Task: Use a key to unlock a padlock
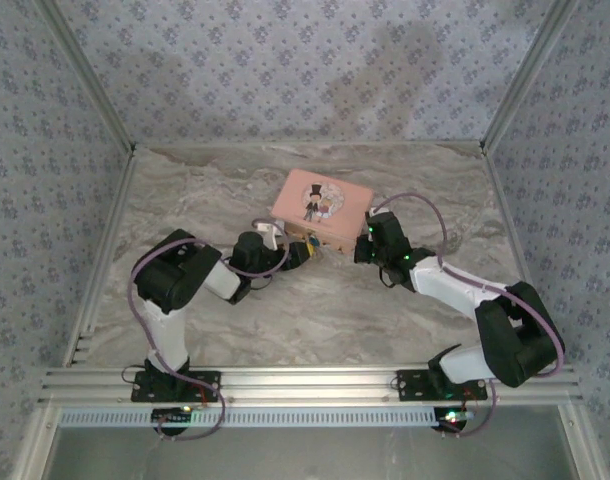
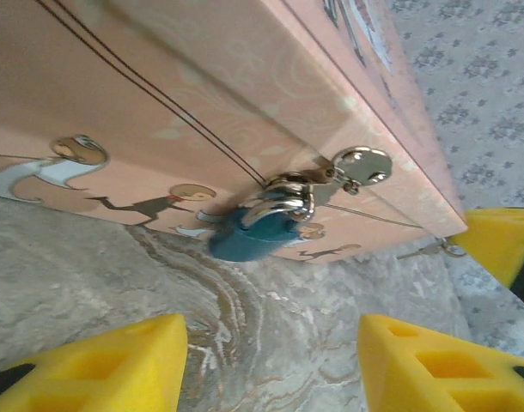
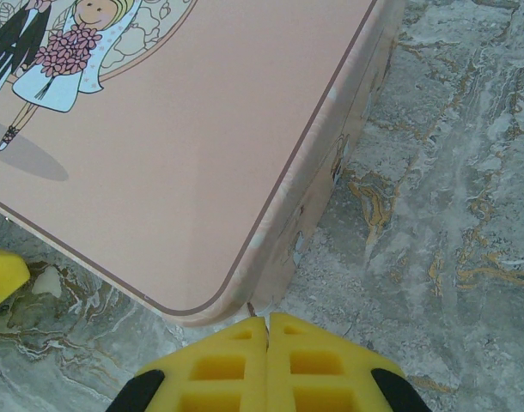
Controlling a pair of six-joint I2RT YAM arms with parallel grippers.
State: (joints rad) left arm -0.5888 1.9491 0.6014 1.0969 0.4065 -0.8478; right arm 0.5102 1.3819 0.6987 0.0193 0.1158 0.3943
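Left gripper (image 2: 271, 339): released, yellow fingers (image 2: 107, 365) parted roughly halfway, gripping nothing, touching nothing. At 12 o'clock from that gap, near but apart: blue padlock (image 2: 249, 236), hanging tilted from the silver hasp (image 2: 362, 165) on the front wall of the pink tin box (image 2: 159, 94), shackle (image 2: 288, 199) threaded through the hasp's loop. Only bare marble tabletop (image 2: 82, 266) between fingers and padlock.

Right gripper (image 3: 268, 326): clenched, fingertips pressed together, just short of the box's rounded corner at 12 o'clock. At the very tips, a thin sliver, too small to name. In the left wrist view, at 3 o'clock from the padlock, a small metal piece with a ring (image 2: 435, 250), perhaps the key, beside the right gripper's yellow finger; held or not, cannot tell.

From above: box near the table's centre, padlock on its 6 o'clock side, left gripper at the box's 7 o'clock, right gripper at its 4 o'clock. On the lid, printed bride and groom (image 3: 60, 51).
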